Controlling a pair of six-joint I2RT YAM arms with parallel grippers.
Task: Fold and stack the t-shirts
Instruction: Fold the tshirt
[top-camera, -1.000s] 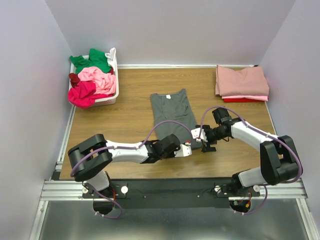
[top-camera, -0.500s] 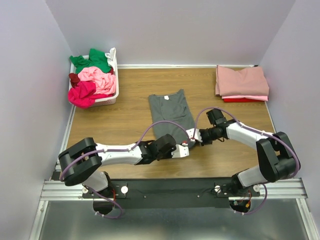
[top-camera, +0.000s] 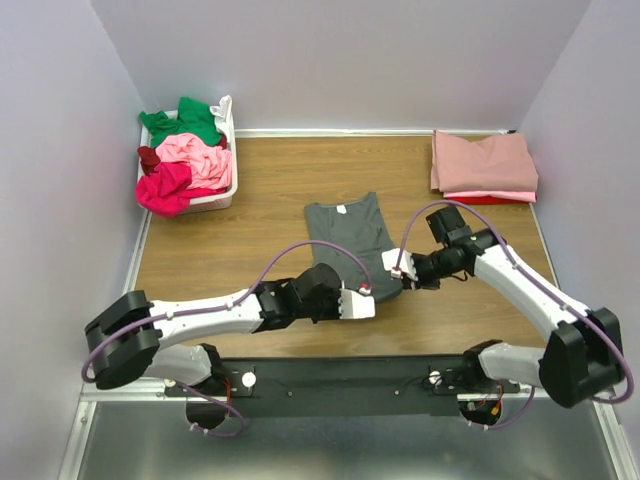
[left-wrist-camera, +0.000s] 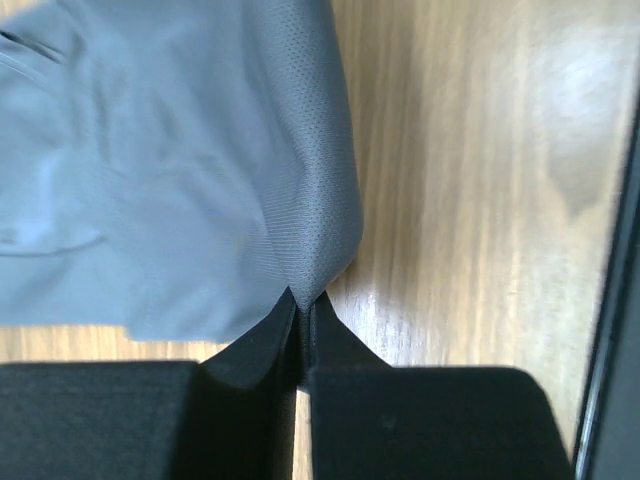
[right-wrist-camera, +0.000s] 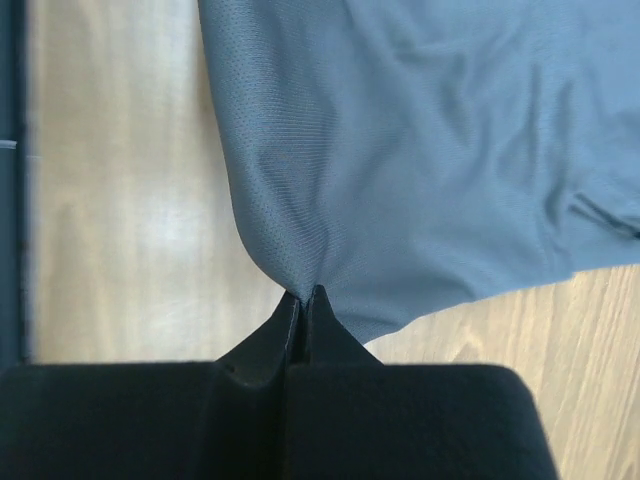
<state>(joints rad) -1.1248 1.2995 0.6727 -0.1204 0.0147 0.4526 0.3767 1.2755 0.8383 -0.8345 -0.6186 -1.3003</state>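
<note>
The grey shirt (top-camera: 345, 232) is laid on the desk (top-camera: 255, 215), at the centre of the frame. Its lower edge is pinched by the left gripper (left-wrist-camera: 301, 303) and the right gripper (right-wrist-camera: 303, 298).

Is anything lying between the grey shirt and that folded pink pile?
Nothing visible: only bare wooden table separates the dark grey cloth t-shirt from the folded dusty-rose shirt stack at the back right.
</note>
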